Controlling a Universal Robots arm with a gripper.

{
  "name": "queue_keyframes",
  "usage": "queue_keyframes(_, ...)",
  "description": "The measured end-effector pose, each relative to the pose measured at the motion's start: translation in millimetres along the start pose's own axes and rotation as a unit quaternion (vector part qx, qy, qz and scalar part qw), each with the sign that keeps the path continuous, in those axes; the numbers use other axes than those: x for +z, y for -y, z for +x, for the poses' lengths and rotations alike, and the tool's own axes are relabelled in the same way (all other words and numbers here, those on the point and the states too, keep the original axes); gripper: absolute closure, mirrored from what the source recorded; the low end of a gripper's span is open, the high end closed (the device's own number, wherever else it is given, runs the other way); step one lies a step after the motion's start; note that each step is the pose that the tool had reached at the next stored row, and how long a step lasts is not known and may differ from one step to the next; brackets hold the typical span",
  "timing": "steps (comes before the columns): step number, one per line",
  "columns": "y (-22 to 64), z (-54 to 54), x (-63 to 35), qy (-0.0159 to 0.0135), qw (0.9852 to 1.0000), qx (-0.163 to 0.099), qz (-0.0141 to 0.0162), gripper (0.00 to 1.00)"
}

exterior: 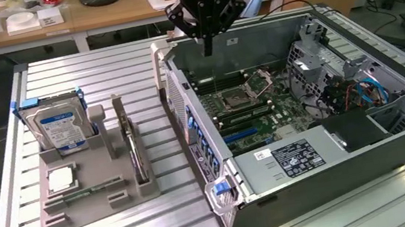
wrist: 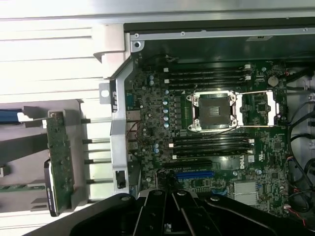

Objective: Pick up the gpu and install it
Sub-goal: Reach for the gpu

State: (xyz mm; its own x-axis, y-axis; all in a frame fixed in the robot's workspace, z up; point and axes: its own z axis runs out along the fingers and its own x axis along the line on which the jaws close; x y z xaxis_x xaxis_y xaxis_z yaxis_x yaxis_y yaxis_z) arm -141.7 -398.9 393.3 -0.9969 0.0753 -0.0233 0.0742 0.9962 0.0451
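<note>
Dark, blade-thin gpu (exterior: pixel 136 154) stands on edge in the grey moulded tray (exterior: pixel 82 175), long axis pointing toward the ribbed surface's (exterior: pixel 99 75) near edge, while the black claw (exterior: pixel 209 50) hangs clenched and empty over the open metal case (exterior: pixel 341 164).

gpu (exterior: pixel 135 148): thin dark card, upright and edge-on in a slot of the gray tray (exterior: pixel 92 186), left-centre of exterior view, untouched.

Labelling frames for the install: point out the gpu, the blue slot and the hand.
gpu (wrist: pixel 61 152), wrist view, middle of the green board.
blue slot (wrist: pixel 194 174), wrist view, middle of the slot.
hand (exterior: pixel 209 50), exterior view, tips of its shut fingers.
</note>
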Motion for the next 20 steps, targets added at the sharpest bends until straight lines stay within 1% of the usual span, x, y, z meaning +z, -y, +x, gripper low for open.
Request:
queue_keyframes(9, 1.5, 18.5, -0.4, 0.0000, 1.0000, 0.000, 0.0000, 0.89)
queue_keyframes(20, 2.8, 35.7, -0.7, 0.0000, 1.0000, 0.000, 0.0000, 0.89)
